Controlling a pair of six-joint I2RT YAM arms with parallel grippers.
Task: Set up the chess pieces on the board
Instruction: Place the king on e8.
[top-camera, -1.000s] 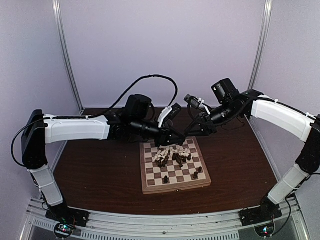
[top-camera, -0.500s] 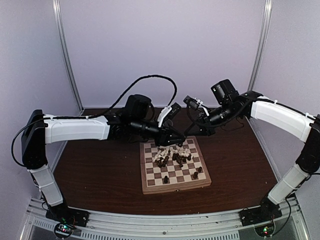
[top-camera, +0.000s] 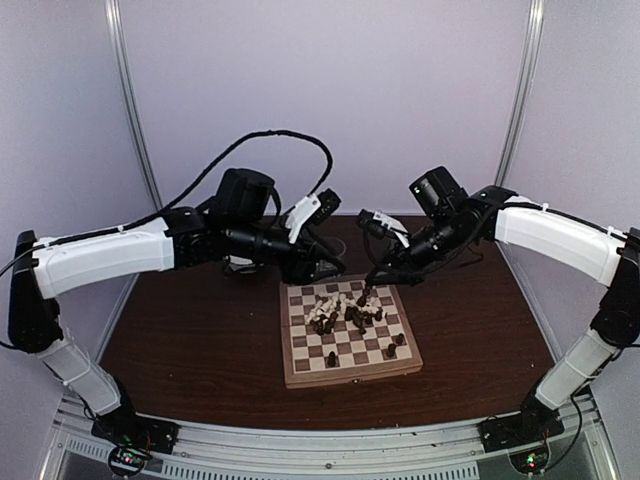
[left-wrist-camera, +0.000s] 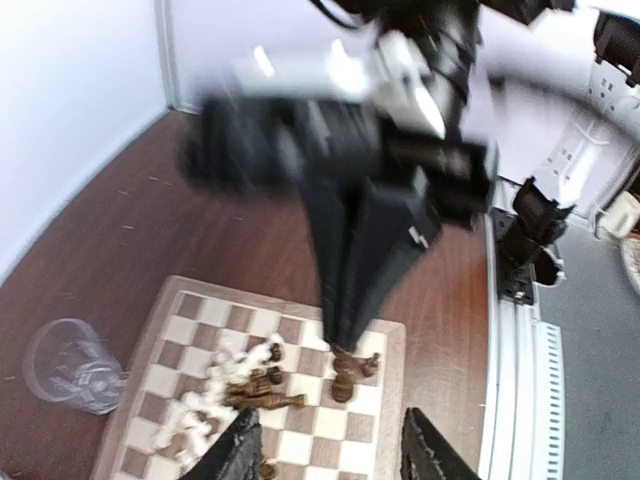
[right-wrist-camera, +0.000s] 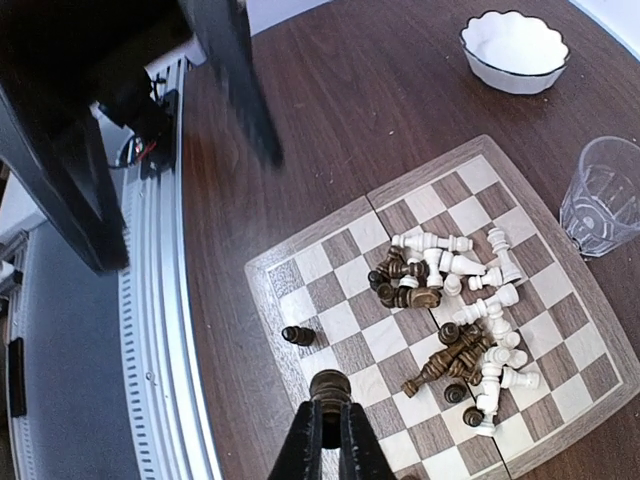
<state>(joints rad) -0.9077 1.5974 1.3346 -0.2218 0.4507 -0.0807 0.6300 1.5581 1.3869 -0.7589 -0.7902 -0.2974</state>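
Presently the chess pieces (top-camera: 345, 312) lie mostly in one jumbled heap on the far middle squares of the board (top-camera: 340, 378). Cream-white and dark brown figurines are tipped over and tangled, many touching. A few dark ones sit apart on the nearer squares, one of them lying on its side.

The board is light wood with brown and cream checks, a pale rim and a seam across its middle. It lies flat on the dark brown table (top-camera: 200, 340), about midway between the two arms.

The right gripper (right-wrist-camera: 329, 420) is clenched on a dark piece (right-wrist-camera: 330, 384) with a rounded head, held in the air, well above the board. That piece does not touch the squares beneath.

The left gripper (left-wrist-camera: 328, 432) is released, its fingers spread with nothing between them. It hangs above the far left part of the board, clear of the pieces.

A clear cup (right-wrist-camera: 600, 200) stands just off the board's edge. A white scalloped bowl (right-wrist-camera: 515, 75) sits farther out on the table.
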